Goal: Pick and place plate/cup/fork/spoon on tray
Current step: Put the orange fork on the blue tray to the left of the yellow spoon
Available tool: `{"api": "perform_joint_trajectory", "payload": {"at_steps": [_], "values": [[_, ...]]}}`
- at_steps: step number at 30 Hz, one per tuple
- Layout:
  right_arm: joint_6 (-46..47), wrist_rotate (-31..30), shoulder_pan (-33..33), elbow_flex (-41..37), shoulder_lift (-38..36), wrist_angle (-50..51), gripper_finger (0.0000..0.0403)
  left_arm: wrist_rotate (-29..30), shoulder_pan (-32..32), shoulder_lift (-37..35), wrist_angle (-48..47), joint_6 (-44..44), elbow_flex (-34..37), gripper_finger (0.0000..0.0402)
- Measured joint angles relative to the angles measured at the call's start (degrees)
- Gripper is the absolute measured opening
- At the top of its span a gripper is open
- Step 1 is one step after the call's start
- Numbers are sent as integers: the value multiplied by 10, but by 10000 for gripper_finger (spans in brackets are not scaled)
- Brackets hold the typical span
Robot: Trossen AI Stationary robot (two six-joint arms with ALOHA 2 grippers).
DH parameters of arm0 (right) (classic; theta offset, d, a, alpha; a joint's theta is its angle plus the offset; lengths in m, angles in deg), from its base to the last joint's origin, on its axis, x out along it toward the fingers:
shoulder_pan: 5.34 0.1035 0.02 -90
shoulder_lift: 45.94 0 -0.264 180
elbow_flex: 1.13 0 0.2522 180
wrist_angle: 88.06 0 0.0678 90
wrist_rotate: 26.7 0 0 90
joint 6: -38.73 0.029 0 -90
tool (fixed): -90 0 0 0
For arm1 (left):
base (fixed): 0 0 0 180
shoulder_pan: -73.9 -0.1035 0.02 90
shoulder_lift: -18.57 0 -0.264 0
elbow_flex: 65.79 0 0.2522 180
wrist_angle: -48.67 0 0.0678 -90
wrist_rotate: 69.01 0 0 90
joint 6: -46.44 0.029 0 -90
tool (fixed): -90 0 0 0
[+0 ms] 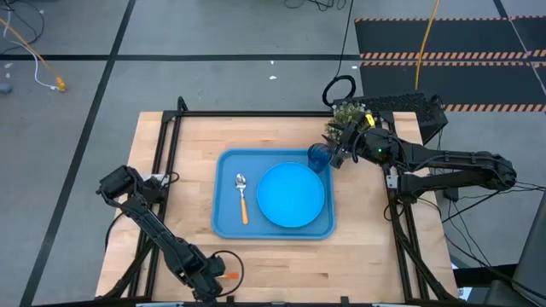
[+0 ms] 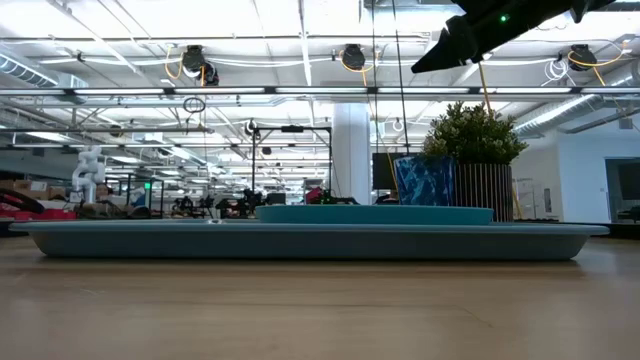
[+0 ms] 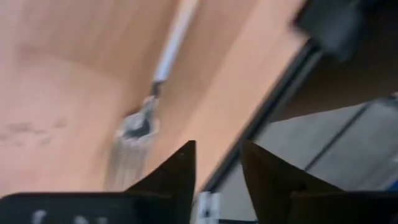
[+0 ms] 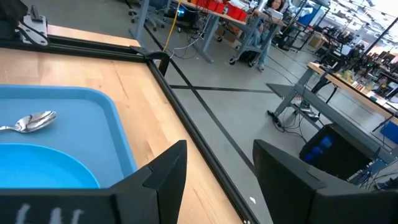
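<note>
On the wooden worktop [image 1: 196, 136] lies the light-blue tray [image 1: 229, 223], near its middle, and on it the round sky-blue plate [image 1: 291, 195] fills the right half. Beside the plate, toward the tray's left side and apart from it, the spoon [image 1: 242, 196] lies with its silver bowl toward the far edge and its orange handle pointing to the near edge. At the tray's far right corner stands the dark-blue cup [image 1: 318, 157], upright, just beside the plate's rim; whether its base sits fully inside the tray I cannot tell. Just behind it, off the tray, is a potted green plant [image 1: 345, 117]. Over that corner hovers the right gripper [image 1: 338, 157], raised clear of the cup, its jaws partly open with nothing between them. Down at the near left edge of the worktop is the left gripper [image 1: 207, 290], jaws parted by a narrow gap; a small orange piece shows just beside it, and whether the jaws have hold of anything I cannot tell.
</note>
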Motion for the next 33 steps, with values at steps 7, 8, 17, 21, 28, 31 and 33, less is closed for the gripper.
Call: {"api": "perform_joint_trajectory", "payload": {"at_steps": [7, 8, 17, 21, 28, 31, 33], "values": [[7, -1, 0, 0, 0, 4, 176, 3, 2, 0, -10, 64, 0, 201], [7, -1, 0, -1, 0, 4, 176, 6, 3, 0, -13, 74, 0, 205], [15, -2, -1, -4, 0, 4, 176, 36, 7, 0, -82, 150, 1, 181], [23, -2, -1, -5, 0, 5, 176, 50, 7, 1, -94, 189, 10, 160], [30, -2, -1, -5, 0, 0, 176, 94, 7, 1, -58, 196, 11, 152], [30, -3, -1, -5, 0, -5, 176, 103, 5, 16, -40, 197, 11, 152], [30, -3, -1, -5, 0, -7, 176, 105, 5, 31, -36, 202, 10, 152]]}}
